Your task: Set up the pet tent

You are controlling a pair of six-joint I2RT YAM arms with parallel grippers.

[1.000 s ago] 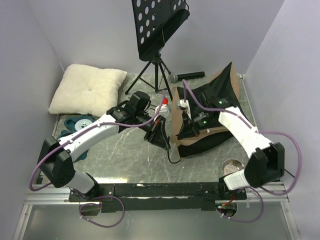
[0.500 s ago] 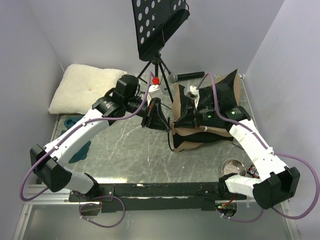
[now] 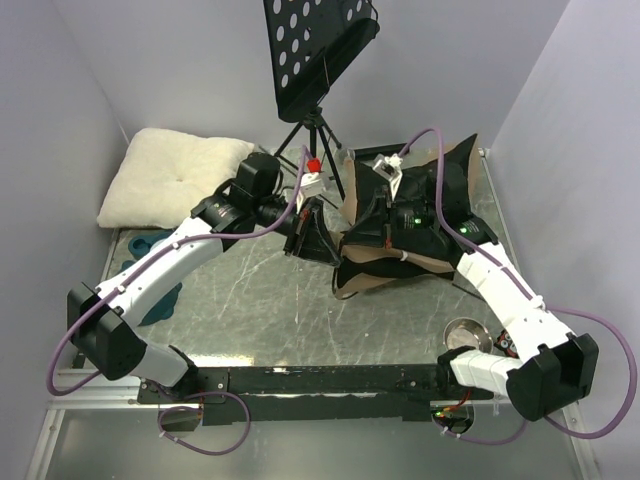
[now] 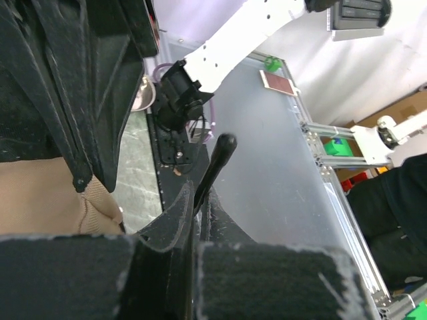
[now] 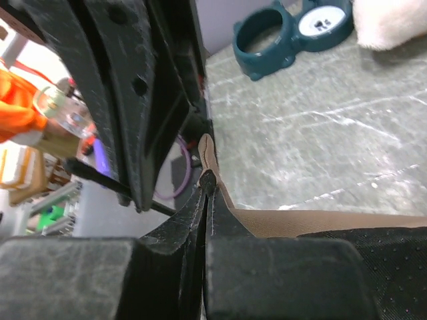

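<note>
A grey table (image 3: 250, 300) is seen from above, with both arms bolted at its near edge. The tent (image 3: 375, 272) is bunched up on the right half of the table, toward the far right corner, with its tan outside low and its black lining uppermost. A black music stand (image 3: 318, 50) is set at the far edge, near the middle. A pillow (image 3: 175, 180) is laid in the far left corner. The left gripper (image 3: 312, 232) is closed tight on a thin black pole of the tent at its left side. The right gripper (image 3: 362, 238) is clamped on the tent's tan edge just beside it. Teal bowls (image 5: 287, 33) are placed near the left edge and a metal bowl (image 3: 462, 335) near the right arm's base.
</note>
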